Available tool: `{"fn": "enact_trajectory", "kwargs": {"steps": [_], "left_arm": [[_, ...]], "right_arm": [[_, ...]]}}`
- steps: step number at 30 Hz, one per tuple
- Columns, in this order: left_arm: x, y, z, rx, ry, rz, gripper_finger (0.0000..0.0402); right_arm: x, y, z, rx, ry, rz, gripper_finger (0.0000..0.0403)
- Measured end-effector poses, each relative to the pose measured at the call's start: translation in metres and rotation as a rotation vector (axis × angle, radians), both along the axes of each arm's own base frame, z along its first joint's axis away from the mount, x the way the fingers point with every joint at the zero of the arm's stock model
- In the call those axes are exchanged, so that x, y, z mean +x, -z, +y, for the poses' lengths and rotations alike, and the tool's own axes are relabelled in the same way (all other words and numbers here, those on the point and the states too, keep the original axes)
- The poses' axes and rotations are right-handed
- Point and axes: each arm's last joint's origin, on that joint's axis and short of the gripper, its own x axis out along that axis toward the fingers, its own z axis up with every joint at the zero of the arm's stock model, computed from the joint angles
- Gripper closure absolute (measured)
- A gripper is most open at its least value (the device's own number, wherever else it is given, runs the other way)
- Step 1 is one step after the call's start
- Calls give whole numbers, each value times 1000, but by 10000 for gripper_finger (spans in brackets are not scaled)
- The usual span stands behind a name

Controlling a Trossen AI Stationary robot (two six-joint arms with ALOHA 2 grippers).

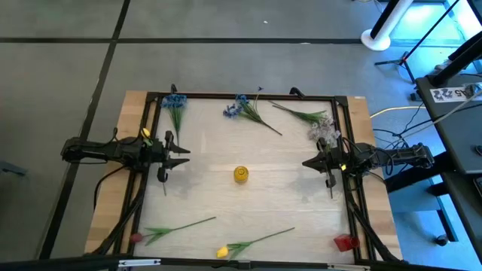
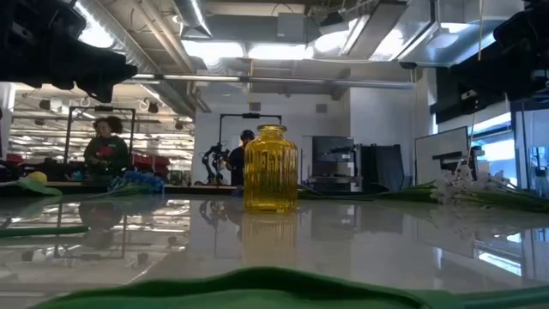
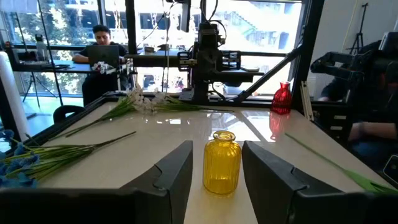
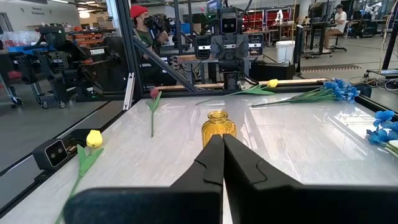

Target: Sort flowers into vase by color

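A yellow glass vase (image 1: 240, 175) stands upright mid-table. Flowers lie flat around it: two blue bunches (image 1: 175, 102) (image 1: 235, 108) and a white-lavender one (image 1: 322, 129) along the far side, a pink one (image 1: 137, 238) and a yellow one (image 1: 223, 252) by the near edge, and another yellow one (image 1: 145, 133) beside the left arm. My left gripper (image 1: 187, 155) hovers left of the vase, open and empty, with the vase (image 3: 222, 163) showing beyond its fingers. My right gripper (image 1: 305, 162) hovers right of the vase (image 4: 218, 127), shut on nothing.
A red vase (image 1: 346, 242) stands at the near right corner. A black frame (image 1: 248, 95) rims the table. People sit and stand in the room beyond. The tabletop between each gripper and the yellow vase is bare.
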Motion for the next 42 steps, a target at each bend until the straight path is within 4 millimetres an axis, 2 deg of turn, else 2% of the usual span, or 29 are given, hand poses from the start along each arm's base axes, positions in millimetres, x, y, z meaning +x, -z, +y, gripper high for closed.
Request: {"fn": "enact_trajectory", "kwargs": {"steps": [22,29,37,42], "left_arm": [[0,0,0,0,0,0,266],[0,0,0,0,0,0,266],[0,0,0,0,0,0,266],[0,0,0,0,0,0,266]], "right_arm": [[0,-1,0,2,3,-15,402],[-1,-13,0,160,0,-120,402],[-7,-41,-2,121,12,-417,402],[6,-37,0,184,11,-323,402]]}}
